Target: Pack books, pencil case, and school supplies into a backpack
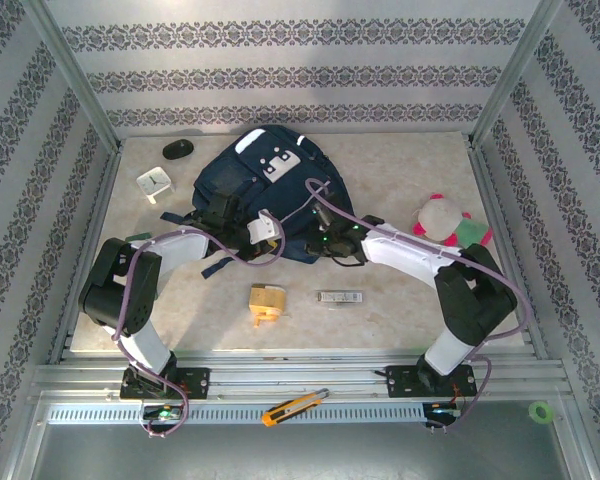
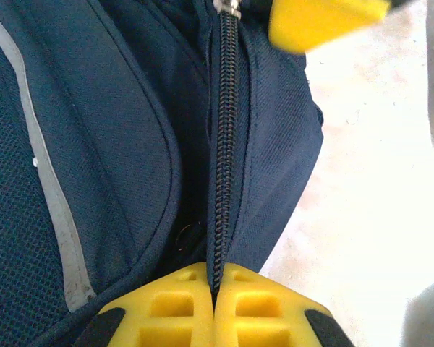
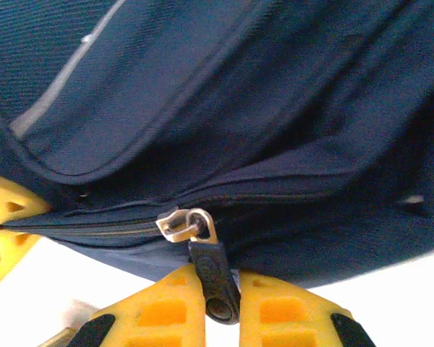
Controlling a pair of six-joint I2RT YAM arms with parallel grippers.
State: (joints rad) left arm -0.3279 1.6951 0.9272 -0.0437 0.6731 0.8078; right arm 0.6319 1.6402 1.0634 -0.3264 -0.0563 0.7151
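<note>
The navy backpack (image 1: 265,185) lies in the middle of the table. My left gripper (image 2: 215,289) is shut on the closed zipper seam (image 2: 223,144) at the backpack's near edge. Close beside it, my right gripper (image 3: 220,273) is shut on the black zipper pull (image 3: 215,278), which hangs from the silver slider (image 3: 179,224). In the top view both grippers, left (image 1: 272,234) and right (image 1: 320,240), meet at that edge. The school supplies lie in front on the table: a tan-yellow block (image 1: 267,303) and a silver bar (image 1: 340,297). The books and the pencil case are out of view.
A white clock (image 1: 154,181) and a black mouse (image 1: 178,149) lie at the back left. A pink-green plush toy (image 1: 448,222) sits at the right. An orange utility knife (image 1: 295,408) rests on the front rail. Metal frame posts border the table.
</note>
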